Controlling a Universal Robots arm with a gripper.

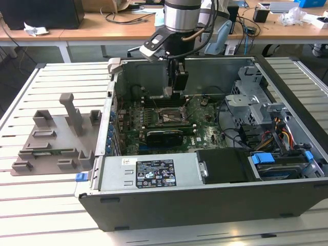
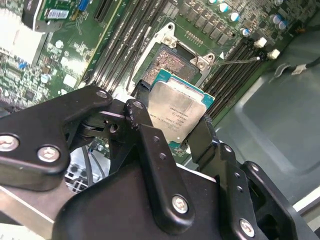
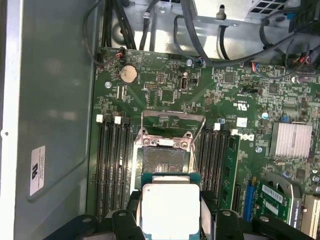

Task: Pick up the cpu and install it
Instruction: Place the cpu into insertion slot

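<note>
My gripper (image 2: 171, 120) is clamped on the cpu (image 2: 179, 107) by two opposite edges, silver top up, which I judge keeps its underside untouched; it hangs just above the open socket (image 3: 163, 160). Beyond, the bracket (image 3: 172, 114) stands swung back, leaving the socket uncovered.

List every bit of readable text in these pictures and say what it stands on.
Little can be quoted with confidence.
On the cpu lid, second wrist view: faint print, too small to read.
On the white sticker on the case wall, first wrist view: too small.
On the black label on the metal cover, exterior view: too small.
On the motherboard, white markings: "DELL"; the rest too small.
</note>
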